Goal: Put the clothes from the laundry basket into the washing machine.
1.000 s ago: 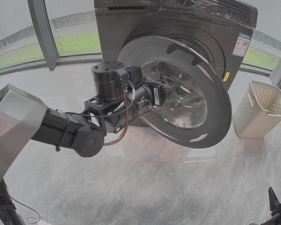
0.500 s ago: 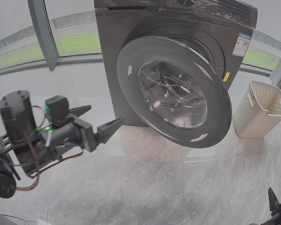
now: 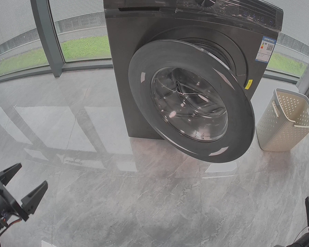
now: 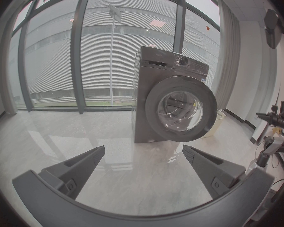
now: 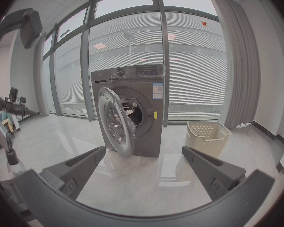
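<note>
Grey steel washing machine [image 3: 134, 86] has its round door [image 3: 192, 100] swung open, cream laundry basket [image 3: 286, 120] sits on the floor [image 3: 154, 196] just to its right, and both arms hang low, well apart from it, left hand [image 3: 29, 176] and right hand [image 5: 143, 148] both spread wide, gripping nothing.

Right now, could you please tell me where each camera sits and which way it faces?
Right wrist: low, facing the dark grey front-loading washing machine, its round glass door open, and the cream perforated plastic laundry basket; open right gripper in front.
Left wrist: low, facing the door's outer face; open left gripper in front.
Head: high, looking down at machine and basket; grippers at its lower corners.
Shared: all three show machine and door.
</note>
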Controlling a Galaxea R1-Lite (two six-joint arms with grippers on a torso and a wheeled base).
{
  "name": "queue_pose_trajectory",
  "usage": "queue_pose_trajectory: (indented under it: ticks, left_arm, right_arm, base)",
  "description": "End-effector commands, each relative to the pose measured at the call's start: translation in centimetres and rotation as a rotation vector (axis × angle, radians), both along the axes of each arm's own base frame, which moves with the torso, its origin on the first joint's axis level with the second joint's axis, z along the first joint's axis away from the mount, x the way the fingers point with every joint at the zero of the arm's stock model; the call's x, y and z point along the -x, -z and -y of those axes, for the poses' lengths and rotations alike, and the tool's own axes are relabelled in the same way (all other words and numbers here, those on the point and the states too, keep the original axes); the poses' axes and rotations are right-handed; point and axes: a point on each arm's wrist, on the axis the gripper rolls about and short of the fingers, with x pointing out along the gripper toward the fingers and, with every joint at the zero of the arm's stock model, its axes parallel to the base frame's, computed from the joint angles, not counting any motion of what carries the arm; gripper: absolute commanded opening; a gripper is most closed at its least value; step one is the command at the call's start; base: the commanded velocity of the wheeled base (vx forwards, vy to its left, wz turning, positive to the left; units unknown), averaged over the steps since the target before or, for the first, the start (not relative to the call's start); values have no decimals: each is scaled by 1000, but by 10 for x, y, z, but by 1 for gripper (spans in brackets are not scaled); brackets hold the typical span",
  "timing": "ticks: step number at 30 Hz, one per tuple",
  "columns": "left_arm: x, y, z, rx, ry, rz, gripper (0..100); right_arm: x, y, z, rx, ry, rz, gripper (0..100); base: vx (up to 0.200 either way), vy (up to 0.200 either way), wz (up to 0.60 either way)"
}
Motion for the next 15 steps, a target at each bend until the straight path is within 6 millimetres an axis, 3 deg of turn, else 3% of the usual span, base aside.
queue_pose_trajectory:
  ticks: [1,7,11,15]
  left_arm:
    - [83,84,-15,4,-209,101,100]
    - [83,83,-18,15,-333,107,100]
    - [82,86,-20,17,-412,65,100]
    - [86,91,-18,-12,-265,85,100]
  right_arm:
    - [-72,-79,-10,12,-255,-186,100]
    - [-134,-101,-33,59,-386,-254,100]
    - [-158,-102,-45,89,-420,-304,100]
    - [-189,-99,-59,103,-398,-370,100]
  base:
    - [0,0,0]
    - [0,0,0]
    - [0,0,0]
    - [0,0,0]
